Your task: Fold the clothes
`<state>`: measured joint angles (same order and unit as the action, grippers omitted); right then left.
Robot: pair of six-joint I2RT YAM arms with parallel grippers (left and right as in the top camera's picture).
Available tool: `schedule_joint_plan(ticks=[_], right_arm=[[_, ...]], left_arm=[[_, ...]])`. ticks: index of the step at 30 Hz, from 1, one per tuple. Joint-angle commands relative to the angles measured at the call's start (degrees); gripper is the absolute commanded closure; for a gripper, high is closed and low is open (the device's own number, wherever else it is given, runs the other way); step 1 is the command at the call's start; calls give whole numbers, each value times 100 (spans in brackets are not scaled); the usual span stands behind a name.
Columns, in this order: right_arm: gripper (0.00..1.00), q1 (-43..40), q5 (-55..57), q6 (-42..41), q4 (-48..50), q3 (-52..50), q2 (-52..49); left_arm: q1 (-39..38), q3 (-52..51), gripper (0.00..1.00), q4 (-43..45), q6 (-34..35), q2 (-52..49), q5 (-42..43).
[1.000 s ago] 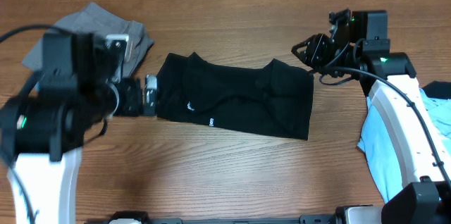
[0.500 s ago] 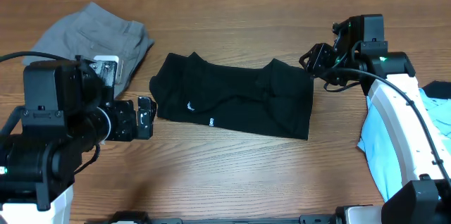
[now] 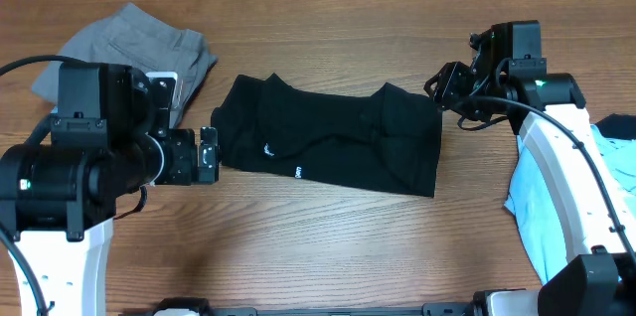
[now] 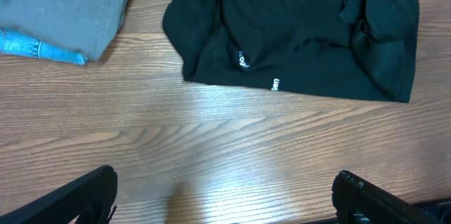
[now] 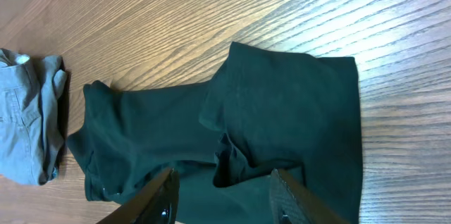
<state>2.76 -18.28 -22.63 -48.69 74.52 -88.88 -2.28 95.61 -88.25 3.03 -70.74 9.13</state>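
left gripper (image 3: 208, 154) edged back toward black garment (image 3: 333, 142); right gripper (image 3: 438, 85) lowered slightly and opened a little.

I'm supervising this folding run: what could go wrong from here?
The black garment has a bunched ridge near its right end; another fold may trap it. The grey shorts lie well below the open left gripper, which could snag them on its way down.

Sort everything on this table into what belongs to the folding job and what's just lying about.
Belongs to the job:
- black garment, lying mid-table

Just lying about:
- grey shorts, far left corner
- light-blue T-shirt, at the right edge
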Motion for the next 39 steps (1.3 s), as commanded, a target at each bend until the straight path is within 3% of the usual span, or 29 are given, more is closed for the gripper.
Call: schedule_joint_plan(ticks=[1, 21, 39], right_arm=[[54, 4, 92, 39, 22, 52, 9], [54, 4, 90, 39, 17, 52, 9], [54, 4, 90, 39, 9, 52, 9]], left_arm=[[-37, 44, 0, -7, 61, -9, -76], [-37, 44, 0, -188, 216, 1060, -79], [-37, 44, 0, -197, 216, 1102, -76]])
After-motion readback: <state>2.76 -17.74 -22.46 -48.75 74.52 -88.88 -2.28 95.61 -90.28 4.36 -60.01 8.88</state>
